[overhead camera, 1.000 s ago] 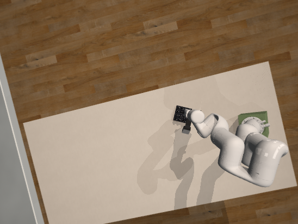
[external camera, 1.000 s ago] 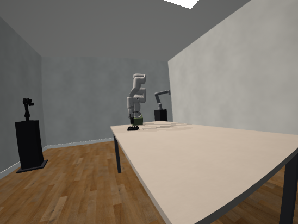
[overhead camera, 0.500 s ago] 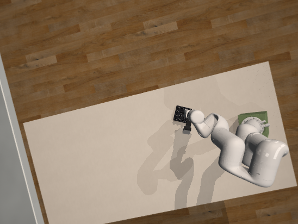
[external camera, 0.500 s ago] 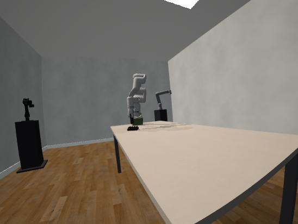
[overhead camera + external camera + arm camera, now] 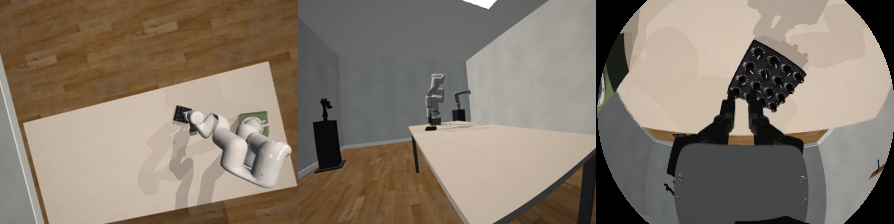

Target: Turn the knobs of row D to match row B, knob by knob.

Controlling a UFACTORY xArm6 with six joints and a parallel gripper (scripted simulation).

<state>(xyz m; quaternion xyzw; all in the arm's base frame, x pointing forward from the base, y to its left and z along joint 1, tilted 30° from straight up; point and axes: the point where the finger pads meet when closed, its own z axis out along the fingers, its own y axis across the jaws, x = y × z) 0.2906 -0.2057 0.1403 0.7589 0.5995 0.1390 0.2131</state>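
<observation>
Grey-walled room [image 5: 379, 95], pale table [image 5: 95, 149] [image 5: 502, 152] [image 5: 696, 65] — black knob box [image 5: 181, 114] [image 5: 430, 128] [image 5: 765, 74] on it, claw [image 5: 192, 128] [image 5: 430, 123] [image 5: 741, 98] near, slightly spread, gripping nothing.

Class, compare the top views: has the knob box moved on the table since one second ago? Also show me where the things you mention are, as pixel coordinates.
No; the knob box [image 5: 178, 114] [image 5: 767, 75] keeps its place relative to the green base [image 5: 243, 114].
</observation>
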